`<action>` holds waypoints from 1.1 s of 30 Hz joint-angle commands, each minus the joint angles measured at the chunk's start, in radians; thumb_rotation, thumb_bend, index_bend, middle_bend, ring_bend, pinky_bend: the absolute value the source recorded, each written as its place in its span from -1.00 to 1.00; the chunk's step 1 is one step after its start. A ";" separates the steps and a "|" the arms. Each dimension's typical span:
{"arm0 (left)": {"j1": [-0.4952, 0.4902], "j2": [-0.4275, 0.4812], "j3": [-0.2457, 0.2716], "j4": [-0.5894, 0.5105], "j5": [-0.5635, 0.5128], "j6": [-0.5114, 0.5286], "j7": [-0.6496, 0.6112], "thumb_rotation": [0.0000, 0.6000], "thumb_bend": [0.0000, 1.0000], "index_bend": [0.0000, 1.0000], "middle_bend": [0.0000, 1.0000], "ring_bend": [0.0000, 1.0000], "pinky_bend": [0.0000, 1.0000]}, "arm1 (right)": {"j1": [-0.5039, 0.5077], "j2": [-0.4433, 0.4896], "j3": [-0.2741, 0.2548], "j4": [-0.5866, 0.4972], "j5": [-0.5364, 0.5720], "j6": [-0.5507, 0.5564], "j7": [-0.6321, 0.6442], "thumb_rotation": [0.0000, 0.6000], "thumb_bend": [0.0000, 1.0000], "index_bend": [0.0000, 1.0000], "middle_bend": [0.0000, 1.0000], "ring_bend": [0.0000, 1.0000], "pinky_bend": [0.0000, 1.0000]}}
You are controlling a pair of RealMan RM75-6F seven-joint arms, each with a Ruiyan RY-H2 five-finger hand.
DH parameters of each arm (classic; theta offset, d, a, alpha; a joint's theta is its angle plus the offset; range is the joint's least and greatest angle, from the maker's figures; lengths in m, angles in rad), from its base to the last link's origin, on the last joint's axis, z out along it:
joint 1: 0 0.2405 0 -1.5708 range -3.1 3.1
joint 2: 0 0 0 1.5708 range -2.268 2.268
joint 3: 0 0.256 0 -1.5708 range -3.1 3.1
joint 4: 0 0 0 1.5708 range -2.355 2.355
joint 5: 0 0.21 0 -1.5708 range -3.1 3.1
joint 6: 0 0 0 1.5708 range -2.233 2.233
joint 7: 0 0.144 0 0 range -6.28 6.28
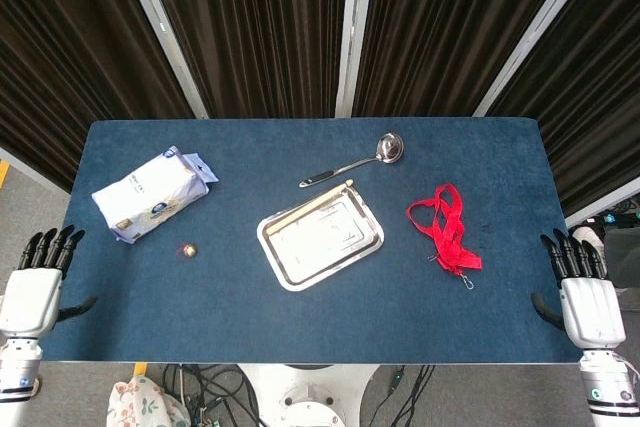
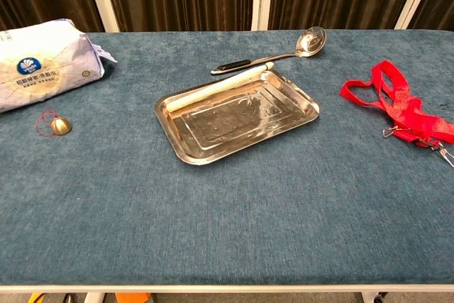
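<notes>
Left hand (image 1: pixel 38 282): white shell over the back of the palm, black fingers and a black thumb. Below it, a white wrist section with a round grey fitting. Right hand (image 1: pixel 583 292): the same build, a white palm shell, black fingers and thumb, and a white wrist with a circular grey fitting. No markings can be read on either.

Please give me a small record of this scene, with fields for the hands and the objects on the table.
left robot hand: open, beside table edge, holds nothing
right robot hand: open, beside table edge, holds nothing
tray: metal, centre of table
ladle: behind tray
lanyard: red, right side
tissue pack: left side
bell: small, before pack
</notes>
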State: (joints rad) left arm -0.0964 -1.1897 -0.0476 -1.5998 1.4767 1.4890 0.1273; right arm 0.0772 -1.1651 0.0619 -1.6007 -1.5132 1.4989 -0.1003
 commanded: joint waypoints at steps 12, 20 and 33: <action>-0.035 -0.007 0.004 -0.015 0.028 -0.044 0.007 1.00 -0.82 -0.83 -0.91 -1.00 -0.96 | -0.003 0.018 0.010 -0.010 0.001 0.013 0.000 1.00 -0.65 -1.00 -1.00 -1.00 -1.00; -0.154 -0.057 -0.033 -0.004 0.021 -0.192 -0.018 1.00 -0.82 -0.80 -0.91 -1.00 -0.96 | -0.005 0.028 0.008 -0.019 -0.003 0.017 -0.009 1.00 -0.65 -1.00 -1.00 -1.00 -1.00; -0.306 -0.191 -0.065 0.123 -0.031 -0.376 -0.025 1.00 -0.79 -0.69 -0.87 -1.00 -0.86 | -0.013 0.040 0.008 -0.020 0.003 0.020 -0.005 1.00 -0.65 -1.00 -1.00 -1.00 -1.00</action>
State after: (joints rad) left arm -0.3883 -1.3648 -0.1068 -1.4955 1.4528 1.1245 0.0977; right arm 0.0640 -1.1257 0.0691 -1.6205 -1.5097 1.5182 -0.1056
